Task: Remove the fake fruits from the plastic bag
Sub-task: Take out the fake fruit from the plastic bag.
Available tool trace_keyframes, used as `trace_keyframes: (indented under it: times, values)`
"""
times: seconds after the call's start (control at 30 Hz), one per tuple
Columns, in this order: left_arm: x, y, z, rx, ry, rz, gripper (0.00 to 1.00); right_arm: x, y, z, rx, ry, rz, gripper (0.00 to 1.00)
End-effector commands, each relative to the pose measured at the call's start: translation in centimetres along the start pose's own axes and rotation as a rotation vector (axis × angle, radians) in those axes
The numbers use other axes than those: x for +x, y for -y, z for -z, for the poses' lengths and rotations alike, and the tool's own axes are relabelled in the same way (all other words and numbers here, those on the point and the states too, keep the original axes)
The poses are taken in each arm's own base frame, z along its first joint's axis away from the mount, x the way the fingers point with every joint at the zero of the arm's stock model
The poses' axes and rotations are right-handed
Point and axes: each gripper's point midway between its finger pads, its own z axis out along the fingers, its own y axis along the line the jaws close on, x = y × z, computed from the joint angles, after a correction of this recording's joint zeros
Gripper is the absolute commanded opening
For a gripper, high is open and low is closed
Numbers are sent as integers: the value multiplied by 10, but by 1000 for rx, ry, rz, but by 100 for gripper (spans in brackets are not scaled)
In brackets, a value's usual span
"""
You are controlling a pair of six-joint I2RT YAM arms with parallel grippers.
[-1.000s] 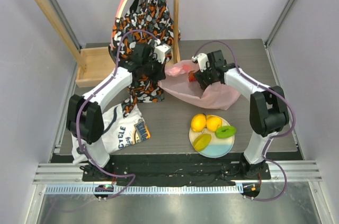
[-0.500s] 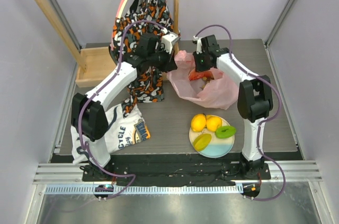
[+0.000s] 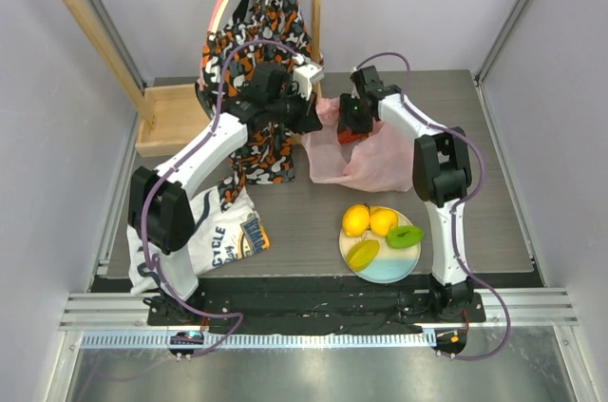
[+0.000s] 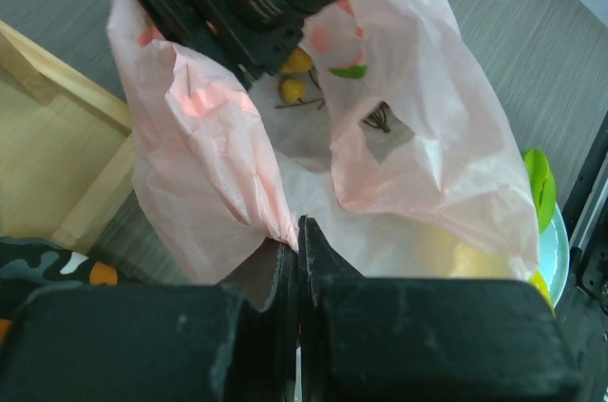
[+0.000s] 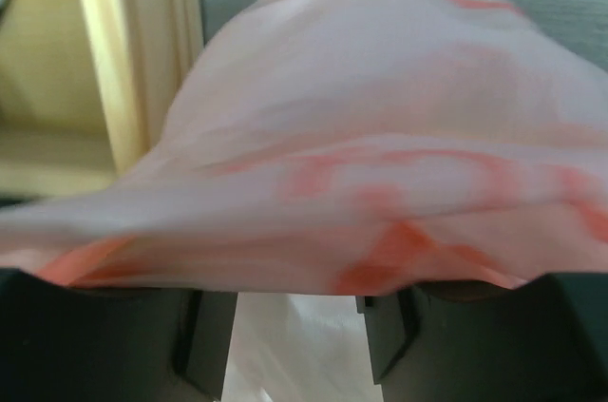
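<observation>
- Left hand (image 4: 299, 231) still clamped on the plastic bag (image 3: 370, 164) edge.
- Right hand (image 3: 348, 124) shifted toward 9 o'clock, into the bag mouth; grip hidden, cannot tell.

Right gripper (image 3: 349, 124): in your right wrist view the plastic bag (image 5: 380, 155) drapes across the fingers as a blurred pink sheet; the tips are hidden, so you cannot tell whether they grip anything.
Grape bunch (image 4: 293, 88): only two yellowish balls and some stems show at 12 o'clock in your left wrist view; film covers the rest.
Green sliver (image 4: 349, 70): just beside them, too little showing to name.
Red patch (image 3: 352, 135): from above, at the right gripper's 6 o'clock, too small to identify.
Plate (image 4: 562, 245): mostly hidden behind the plastic bag at 4 o'clock.
Wooden tray (image 4: 57, 155): cut off at 9 o'clock.
</observation>
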Motion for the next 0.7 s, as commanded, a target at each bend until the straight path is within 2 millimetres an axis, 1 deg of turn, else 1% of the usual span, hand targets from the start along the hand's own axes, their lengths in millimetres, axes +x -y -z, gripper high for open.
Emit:
trace_keyframes:
  times: [0.0,0.03,0.07,0.1,0.13,0.23,0.27,0.3,0.33,0.43,0.5,0.53,0.63,0.67]
  values:
    - [-13,21,16,59,49,-20,0,-43,3,2,61,113,-169,54]
    - [-8,19,16,52,43,-17,0,-43,11,-4,81,108,-197,53]
    - [-7,19,17,47,40,-16,0,-47,11,-4,81,111,-248,52]
    - [-6,19,19,44,38,-21,0,-46,16,-8,88,105,-273,51]
    - [-4,19,20,44,34,-26,0,-46,27,-13,129,110,-286,51]
    - [-3,20,21,50,30,-30,0,-51,32,-19,154,128,-277,51]
    - [-2,22,21,63,28,-33,0,-53,32,-25,155,132,-276,51]
    - [-4,24,21,71,34,-36,0,-55,30,-27,144,135,-283,51]
    - [-4,23,19,76,30,-35,0,-62,28,-27,134,149,-285,51]
    - [-4,25,17,92,25,-43,0,-69,17,-30,98,166,-286,52]
    - [-7,26,17,100,29,-47,0,-77,10,-29,71,180,-293,56]
    - [-6,26,16,103,26,-46,0,-82,6,-27,52,189,-293,57]
    - [-7,27,12,117,26,-43,0,-87,-14,-20,-23,192,-286,57]
    - [-10,27,12,120,33,-43,0,-89,-19,-18,-42,194,-284,57]
